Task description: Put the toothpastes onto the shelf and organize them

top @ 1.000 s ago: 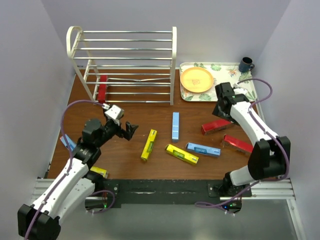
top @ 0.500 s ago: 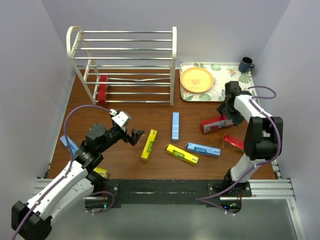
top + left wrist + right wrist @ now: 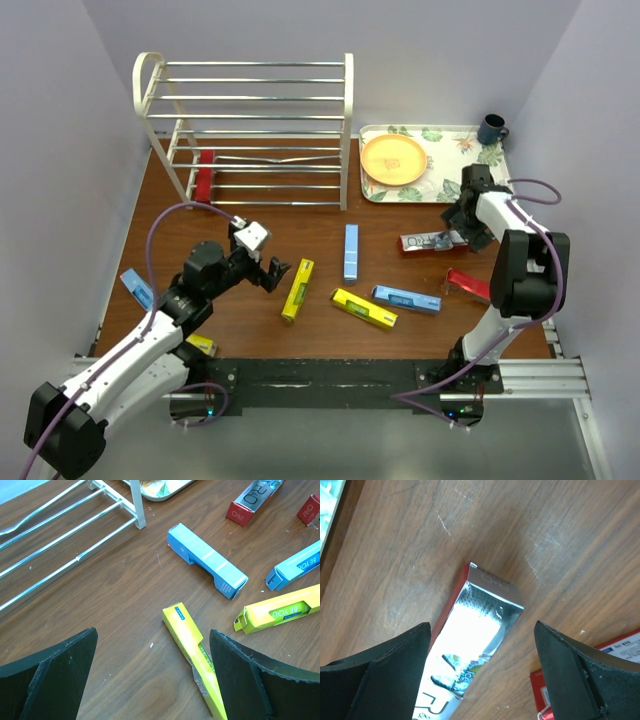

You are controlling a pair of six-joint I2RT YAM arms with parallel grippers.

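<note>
Right claw [image 3: 481, 630] hangs spread astride a red toothpaste carton [image 3: 485, 605] lying on the surface [image 3: 310, 215], well apart from the shelf [image 3: 250, 100]. Left claw [image 3: 152, 634] gapes over a yellow carton [image 3: 192, 655]. The light, crushable cardboard likely wants a gentle mid-length grip.

On the lowest tier of the shelf [image 3: 250, 98], toward its left end, lies one carton [image 3: 205, 177]. Just right of the shelf sits a tray [image 3: 440, 135] carrying a plate [image 3: 394, 160]. A mug [image 3: 491, 129] stands farther right, by the tray's back corner. Before the shelf, other cartons [image 3: 351, 252] lie scattered on the table [image 3: 300, 230].
</note>
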